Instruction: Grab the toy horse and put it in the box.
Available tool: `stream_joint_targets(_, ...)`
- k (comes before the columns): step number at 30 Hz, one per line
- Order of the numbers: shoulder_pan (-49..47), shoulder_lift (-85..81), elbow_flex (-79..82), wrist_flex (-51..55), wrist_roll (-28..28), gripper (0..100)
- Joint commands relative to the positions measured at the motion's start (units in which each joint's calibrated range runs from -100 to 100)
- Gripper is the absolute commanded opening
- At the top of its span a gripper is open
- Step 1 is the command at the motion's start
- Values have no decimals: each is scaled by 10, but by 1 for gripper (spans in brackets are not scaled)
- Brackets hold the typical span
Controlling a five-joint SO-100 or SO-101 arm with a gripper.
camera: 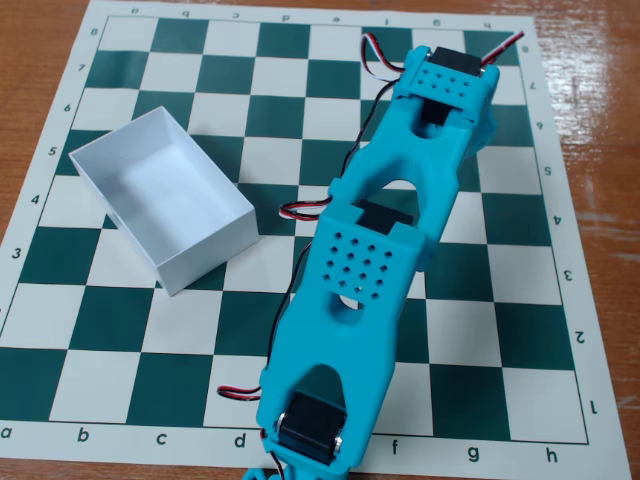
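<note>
The white open-topped box (205, 255) stands on the left part of the chessboard, turned at an angle, and its inside looks empty. The turquoise arm (365, 270) reaches from the bottom middle of the fixed view up to the upper right. Its wrist end (450, 85) hangs over the far right squares. The gripper's fingers are hidden under the wrist, so I cannot tell whether they are open or shut. The toy horse is not visible; it may be hidden under the arm.
The green-and-white chessboard mat (520, 300) lies on a wooden table (30, 40). Red, black and white servo wires (300, 210) hang beside the arm, near the box's right corner.
</note>
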Motion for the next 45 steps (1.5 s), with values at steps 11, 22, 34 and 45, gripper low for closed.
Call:
stream_joint_targets(11,16,44,-79,5,-30,17)
stream_joint_targets(22,12,86,-99,-2,-38,17)
stream_joint_targets(34,4,117,-110,-9,-43,0)
stream_joint_targets(45,-11,60,-96,3,-31,0)
